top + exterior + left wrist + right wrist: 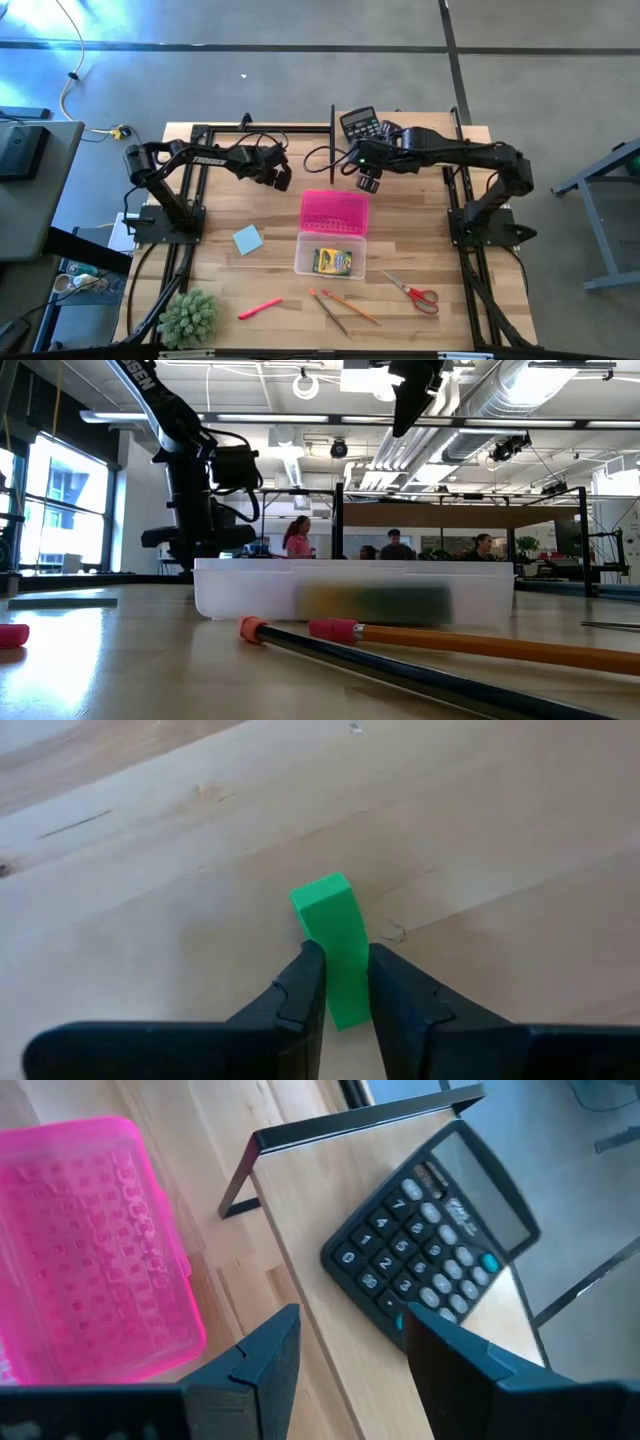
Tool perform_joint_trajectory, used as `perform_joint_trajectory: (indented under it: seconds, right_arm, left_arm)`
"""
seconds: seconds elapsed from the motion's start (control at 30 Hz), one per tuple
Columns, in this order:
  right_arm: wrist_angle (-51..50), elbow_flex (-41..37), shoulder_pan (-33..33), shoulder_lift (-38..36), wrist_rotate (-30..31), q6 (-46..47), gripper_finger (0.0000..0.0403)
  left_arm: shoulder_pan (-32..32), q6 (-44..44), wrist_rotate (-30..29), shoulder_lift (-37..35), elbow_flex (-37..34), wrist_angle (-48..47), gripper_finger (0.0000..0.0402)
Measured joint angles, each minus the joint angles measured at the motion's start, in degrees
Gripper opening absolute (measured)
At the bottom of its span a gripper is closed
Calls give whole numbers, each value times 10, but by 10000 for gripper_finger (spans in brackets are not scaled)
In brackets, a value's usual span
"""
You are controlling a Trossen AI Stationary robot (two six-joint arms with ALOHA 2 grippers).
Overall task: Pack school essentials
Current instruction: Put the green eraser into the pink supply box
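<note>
Nearest my front edge of the table (270, 275) lie the loose pieces: the red-pink pen (260, 308), 2 thin pencils (340, 306) close together at their eraser ends, and the red-handled scissors (415, 294) off to the right. The spiky green plant ball (189, 317) sits at the front left corner. From table height the pencils (470, 645) run across the foreground, erasers pointing left, with the clear box just behind them.

Further in, the clear box (330, 254) holds the yellow-green crayon box (332, 262), lying flat inside it. Its pink lid (334, 212) lies open, touching the box's far edge. The light-blue sticky-note pad (248, 239) rests on the wood to the left of the box, apart from it.

Beyond that, my left gripper (345, 982) is clenched on the tiny green eraser (333, 940), both fingers (300, 990) pressed against its long sides; the eraser stands on end over bare wood. From above, that gripper (277, 175) is left of the pink lid.

My right gripper (368, 180) hangs above the lid's far right corner, fingers parted and holding nothing. Through its wrist camera I see the pink lid (85, 1250) and the black calculator (435, 1230), which lies at the table's far edge (362, 124).
</note>
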Motion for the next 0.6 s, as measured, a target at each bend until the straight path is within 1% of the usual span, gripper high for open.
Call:
perform_joint_trajectory:
  seconds: [0.23, 0.37, 0.5, 0.6]
  right_arm:
    - [-4, 0, 0, -50, 2, -4, 167]
    - [-9, 0, 0, -83, 9, -4, 167]
    - [-12, 0, 0, -118, 9, -2, 167]
    - [-14, 0, 0, -139, 9, 9, 167]
  left_arm:
    - [-5, 8, 24, -35, 0, 0, 59]
    - [-16, 8, 25, -54, 0, 0, 59]
    - [-42, 19, 34, -74, 0, 10, 59]
    - [-74, 38, 37, -92, 1, 34, 59]
